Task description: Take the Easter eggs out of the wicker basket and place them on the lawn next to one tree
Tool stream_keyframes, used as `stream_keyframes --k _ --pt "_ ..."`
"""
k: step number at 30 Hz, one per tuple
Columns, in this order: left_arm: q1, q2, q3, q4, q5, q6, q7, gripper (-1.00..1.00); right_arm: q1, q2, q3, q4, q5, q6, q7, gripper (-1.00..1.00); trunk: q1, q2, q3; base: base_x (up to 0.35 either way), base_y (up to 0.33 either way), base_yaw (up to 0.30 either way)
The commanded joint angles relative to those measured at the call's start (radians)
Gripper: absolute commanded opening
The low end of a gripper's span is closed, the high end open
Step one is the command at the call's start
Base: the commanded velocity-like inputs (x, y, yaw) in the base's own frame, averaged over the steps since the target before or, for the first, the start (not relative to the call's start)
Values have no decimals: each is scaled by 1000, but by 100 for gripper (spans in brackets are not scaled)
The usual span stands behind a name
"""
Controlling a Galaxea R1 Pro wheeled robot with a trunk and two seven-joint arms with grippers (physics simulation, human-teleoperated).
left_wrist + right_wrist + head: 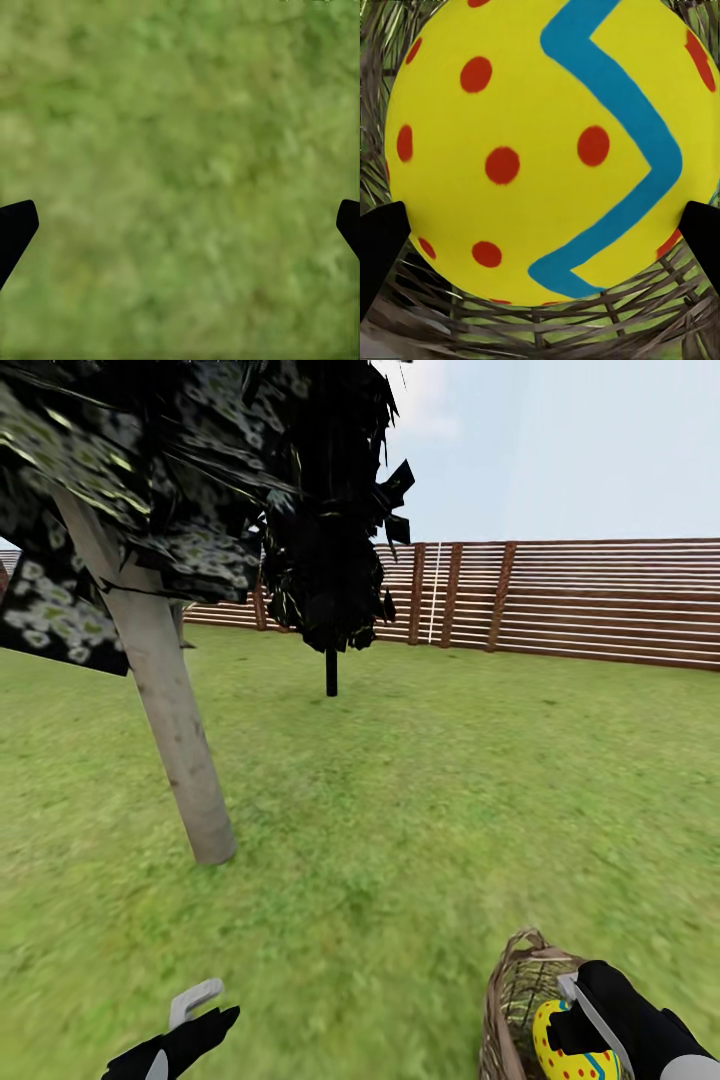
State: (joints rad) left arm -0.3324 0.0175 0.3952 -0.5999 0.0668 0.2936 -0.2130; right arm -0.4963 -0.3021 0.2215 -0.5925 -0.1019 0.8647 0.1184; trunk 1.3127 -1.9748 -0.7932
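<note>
The wicker basket (508,1000) stands on the lawn (420,810) at the bottom right of the head view. One yellow Easter egg (566,1052) with red spots and a blue zigzag lies in it. My right gripper (572,1022) reaches into the basket. In the right wrist view the Easter egg (540,142) sits between the two black fingertips (381,244), which press on its sides, with basket weave (547,330) under it. Low at the left, my left gripper (205,1012) is open over bare grass (180,150). Any other eggs are hidden.
A leaning pale trunk (170,720) with a dark crown rises from the grass at the left. An all-black tree (331,660) stands further back in the middle. A brown slatted fence (580,600) closes off the far side. Open grass lies between the basket and the trunks.
</note>
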Motion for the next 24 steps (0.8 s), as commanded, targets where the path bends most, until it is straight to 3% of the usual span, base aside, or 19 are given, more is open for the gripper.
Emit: stream_keyframes --k 1,4,8,10,20,24 --pt "0 -1 4 -1 7 9 -5 100 -1 -2 7 -1 -10 4 -3 -100 -4 7 2 0 0 0" --pt "0 -1 4 -1 7 8 -5 100 -1 -3 6 -1 -12 -3 -3 -100 -12 21 9 0 0 0" --pt "0 0 5 -1 7 7 -4 100 -1 -12 3 38 -21 -144 11 -100 -12 21 9 0 0 0" --pt "0 0 5 -1 7 7 -3 100 -1 -11 4 57 -22 -168 14 -100 -12 21 9 0 0 0" --pt "0 1 6 -3 11 5 -5 100 -1 -6 4 68 -19 -167 10 -100 -12 21 9 0 0 0" --pt "0 0 5 -3 10 1 -3 100 -1 -6 4 66 -18 -170 9 -100 -27 49 21 -230 -29 0"
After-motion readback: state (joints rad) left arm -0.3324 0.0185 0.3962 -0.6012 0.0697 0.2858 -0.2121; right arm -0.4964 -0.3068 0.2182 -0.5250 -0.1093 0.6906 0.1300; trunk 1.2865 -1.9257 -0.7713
